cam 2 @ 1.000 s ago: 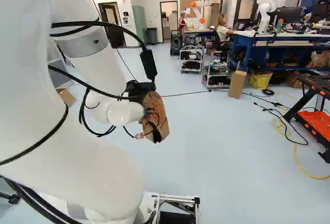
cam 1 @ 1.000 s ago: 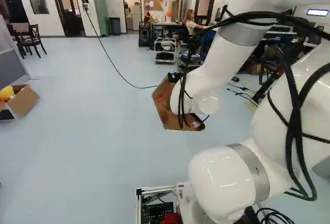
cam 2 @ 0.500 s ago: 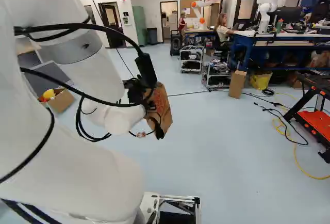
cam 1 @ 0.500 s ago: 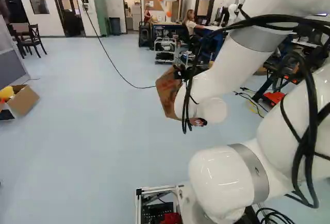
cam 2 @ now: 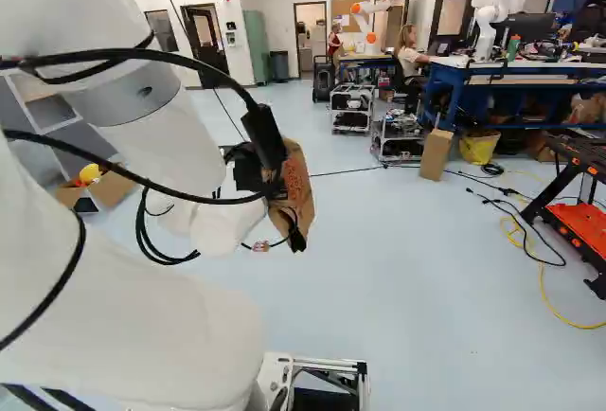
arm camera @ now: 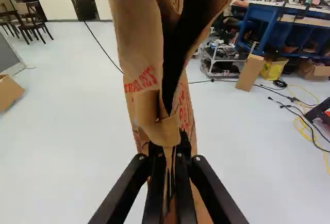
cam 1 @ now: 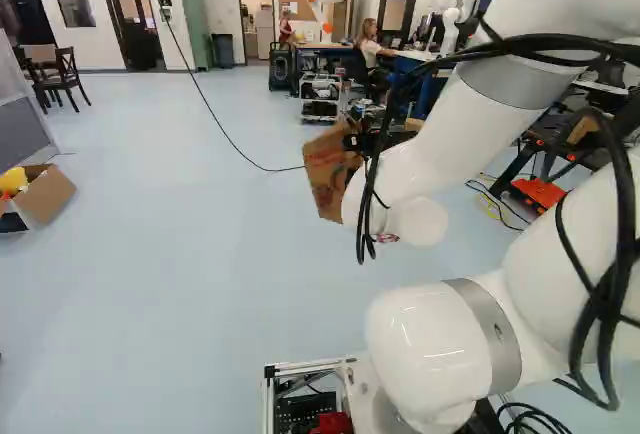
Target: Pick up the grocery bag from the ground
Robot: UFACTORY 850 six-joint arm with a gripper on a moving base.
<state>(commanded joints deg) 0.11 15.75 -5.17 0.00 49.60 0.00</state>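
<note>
The black claw (cam 1: 356, 142) is pinching the brown grocery bag (arm camera: 136, 53), its two fingers closing almost together on a fold of paper; the bag is hanging above the floor (cam 2: 407, 269), ahead of the arm.

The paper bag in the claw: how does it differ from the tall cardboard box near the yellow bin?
The bag is pinched in the claw; the box stands on the floor. The bag is creased; the box has straight edges. The bag carries red print; the box shows none. Both are brown.
</note>
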